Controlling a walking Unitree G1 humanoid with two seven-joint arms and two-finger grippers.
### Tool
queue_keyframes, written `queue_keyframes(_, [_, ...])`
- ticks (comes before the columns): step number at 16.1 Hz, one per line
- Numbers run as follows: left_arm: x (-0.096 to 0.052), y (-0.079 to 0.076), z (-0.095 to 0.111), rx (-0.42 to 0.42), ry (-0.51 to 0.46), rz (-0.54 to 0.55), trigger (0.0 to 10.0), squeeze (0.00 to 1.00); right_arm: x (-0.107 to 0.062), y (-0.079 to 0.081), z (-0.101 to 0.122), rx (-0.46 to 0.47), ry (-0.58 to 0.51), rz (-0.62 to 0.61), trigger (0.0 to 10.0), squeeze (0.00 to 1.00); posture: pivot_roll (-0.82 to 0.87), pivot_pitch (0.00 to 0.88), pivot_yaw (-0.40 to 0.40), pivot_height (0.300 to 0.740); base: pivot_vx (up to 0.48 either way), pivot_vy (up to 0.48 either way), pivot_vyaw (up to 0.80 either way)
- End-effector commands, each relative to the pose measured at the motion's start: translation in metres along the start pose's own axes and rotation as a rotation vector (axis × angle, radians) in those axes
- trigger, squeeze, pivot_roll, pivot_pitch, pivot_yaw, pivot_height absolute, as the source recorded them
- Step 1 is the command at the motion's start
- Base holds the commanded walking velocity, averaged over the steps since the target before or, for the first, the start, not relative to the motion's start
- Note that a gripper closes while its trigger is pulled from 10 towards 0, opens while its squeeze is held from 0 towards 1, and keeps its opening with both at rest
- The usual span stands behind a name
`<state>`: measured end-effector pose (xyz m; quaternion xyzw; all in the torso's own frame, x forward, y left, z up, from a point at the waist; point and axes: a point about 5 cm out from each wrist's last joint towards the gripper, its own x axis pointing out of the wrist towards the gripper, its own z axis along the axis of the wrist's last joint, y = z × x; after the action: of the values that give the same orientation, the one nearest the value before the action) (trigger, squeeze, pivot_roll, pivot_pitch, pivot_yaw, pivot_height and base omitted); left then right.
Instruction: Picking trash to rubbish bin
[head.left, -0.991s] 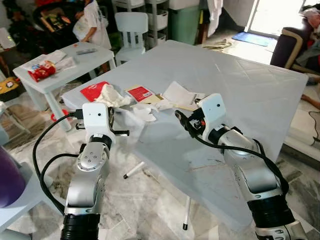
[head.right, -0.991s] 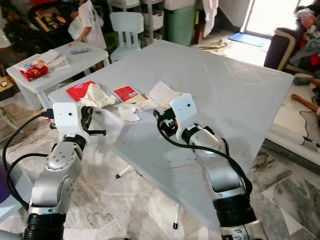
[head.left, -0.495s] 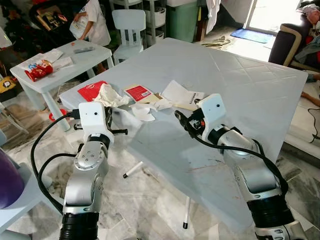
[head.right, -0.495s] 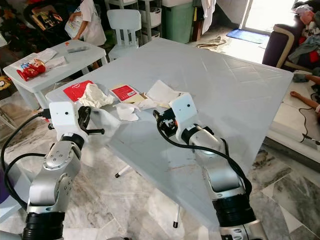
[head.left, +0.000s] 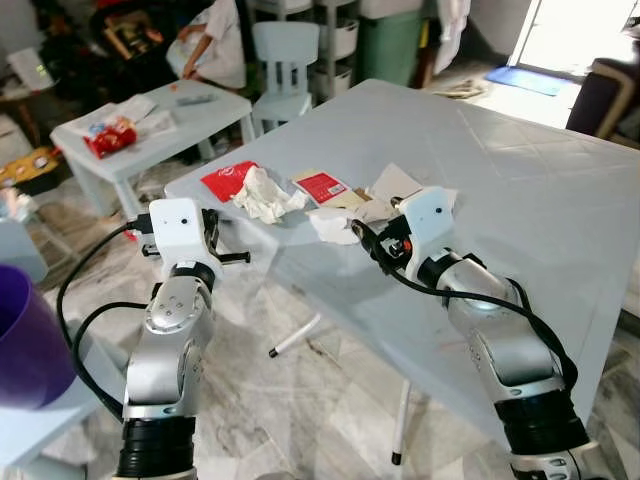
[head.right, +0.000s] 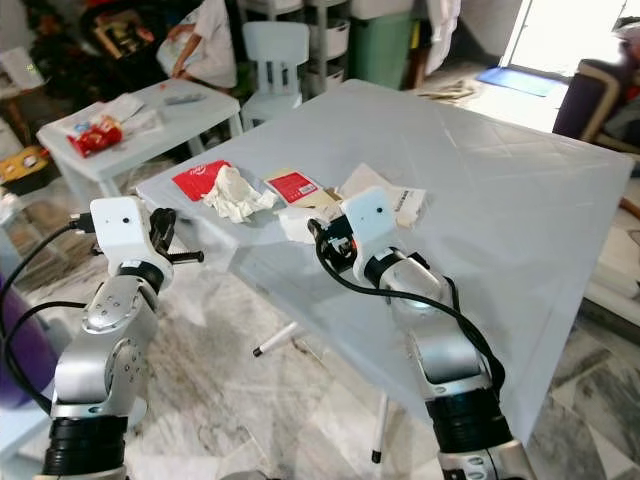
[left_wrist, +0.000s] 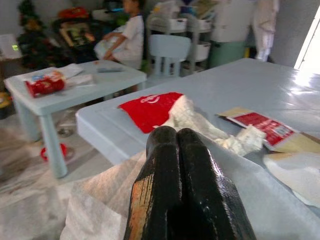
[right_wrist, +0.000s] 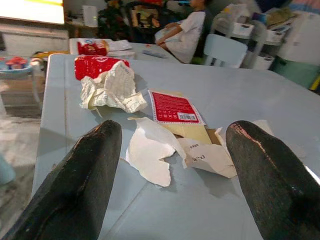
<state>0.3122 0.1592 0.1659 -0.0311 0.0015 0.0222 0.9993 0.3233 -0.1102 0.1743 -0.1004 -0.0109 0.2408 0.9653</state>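
Right gripper (right_wrist: 170, 165) wide open, empty; torn paper (right_wrist: 150, 150) centre frame, between fingers, just ahead. Left gripper (left_wrist: 182, 175) closed, holding a thin whitish sheet.

I can't read any text; red packet (right_wrist: 174, 107) carries a barcode, its print too blurred

Your left gripper (left_wrist: 182, 165) has its two black fingers pressed together, forearm upright; your right gripper (right_wrist: 170, 160) reaches forward on a bent arm, fingers spread wide apart
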Motion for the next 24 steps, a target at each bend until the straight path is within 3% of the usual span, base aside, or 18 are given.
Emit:
queue_keyframes(1, [0.002,-0.002,0.001,0.001,0.001,-0.006,0.0,0.0,0.0,-0.001,0.001,0.003,-0.003,-0.002,10.0,0.0,0.07,0.013,0.008,0.74,0.0,0.48,0.0])
queue_keyframes(9, [0.005,-0.004,0.003,-0.002,0.001,-0.011,0.0,0.0,0.0,-0.004,0.002,-0.003,-0.002,-0.013,10.0,0.0,0.07,0.011,0.007,0.74,0.0,0.455,0.0])
queue_keyframes(21, [0.013,-0.002,0.008,-0.035,-0.014,-0.018,0.0,0.0,0.001,-0.018,0.003,0.034,-0.006,-0.126,10.0,0.0,0.07,0.014,0.012,0.74,0.0,0.0,0.0])
queue_keyframes(24, [0.013,-0.003,0.002,-0.04,0.015,-0.026,0.0,0.0,0.0,-0.023,0.002,0.049,0.0,-0.154,10.0,0.0,0.06,0.014,0.013,0.74,0.0,0.0,-0.75])
